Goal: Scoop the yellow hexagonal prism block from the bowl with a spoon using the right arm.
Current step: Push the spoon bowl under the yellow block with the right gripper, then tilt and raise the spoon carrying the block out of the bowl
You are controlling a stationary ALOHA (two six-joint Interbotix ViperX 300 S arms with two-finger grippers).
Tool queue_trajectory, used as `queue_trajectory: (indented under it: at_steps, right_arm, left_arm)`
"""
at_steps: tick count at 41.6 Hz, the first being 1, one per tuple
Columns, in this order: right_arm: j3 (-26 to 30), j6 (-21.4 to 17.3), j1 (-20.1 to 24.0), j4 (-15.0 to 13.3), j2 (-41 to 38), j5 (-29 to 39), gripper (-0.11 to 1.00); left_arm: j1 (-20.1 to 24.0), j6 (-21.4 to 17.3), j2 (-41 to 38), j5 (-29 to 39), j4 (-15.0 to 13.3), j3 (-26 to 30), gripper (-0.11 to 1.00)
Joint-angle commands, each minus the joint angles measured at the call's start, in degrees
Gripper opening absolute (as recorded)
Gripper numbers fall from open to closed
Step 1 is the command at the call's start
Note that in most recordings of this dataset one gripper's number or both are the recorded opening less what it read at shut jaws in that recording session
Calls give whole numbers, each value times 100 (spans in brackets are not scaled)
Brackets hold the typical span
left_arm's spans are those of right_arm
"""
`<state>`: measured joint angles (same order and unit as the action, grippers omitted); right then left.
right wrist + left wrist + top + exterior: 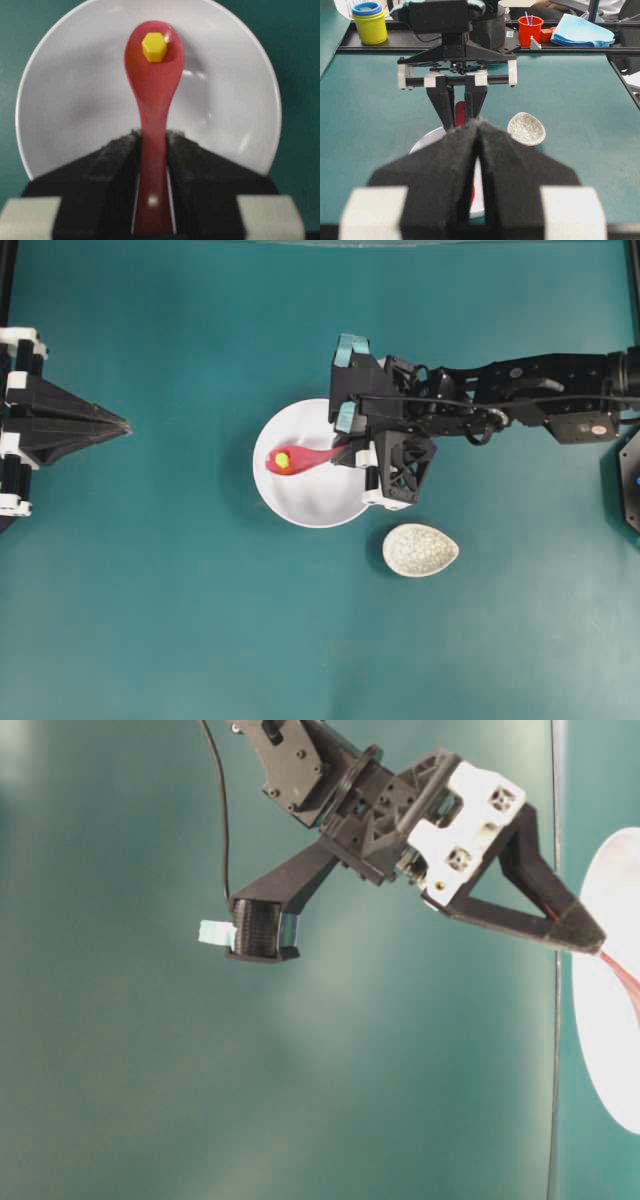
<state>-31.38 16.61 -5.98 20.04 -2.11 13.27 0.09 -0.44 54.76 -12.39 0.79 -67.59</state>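
The white bowl (312, 502) sits mid-table. Over it the pink-red spoon (305, 457) points left, and the yellow hexagonal prism block (283, 460) lies in its scoop. My right gripper (347, 450) is shut on the spoon's handle at the bowl's right rim. In the right wrist view the spoon (152, 100) runs straight out from between the right gripper's (152, 136) fingers, with the block (154, 47) near the scoop's tip and the bowl (75, 90) behind it. My left gripper (122, 427) rests shut and empty at the far left, its tips (479, 124) pressed together.
A small speckled grey-white egg-shaped dish (420, 549) lies just right of and below the bowl. Along the far table edge in the left wrist view stand a yellow cup with a blue cup nested in it, a red cup (530, 29) and a blue cloth (585, 30).
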Motion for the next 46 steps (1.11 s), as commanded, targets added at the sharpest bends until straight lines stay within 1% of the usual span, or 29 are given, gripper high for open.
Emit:
queue_trajectory:
  at_steps: [1,12,46]
  right_arm:
    - [-26,0,35,9,272,-193,24]
    - [-334,0,79,88,475,-527,24]
    - [-976,0,141,123,958,-940,24]
  left_arm:
    - [0,9,-35,-62,9,176,0]
    - [0,9,-53,-62,9,176,0]
    - [0,18,-70,-123,9,167,0]
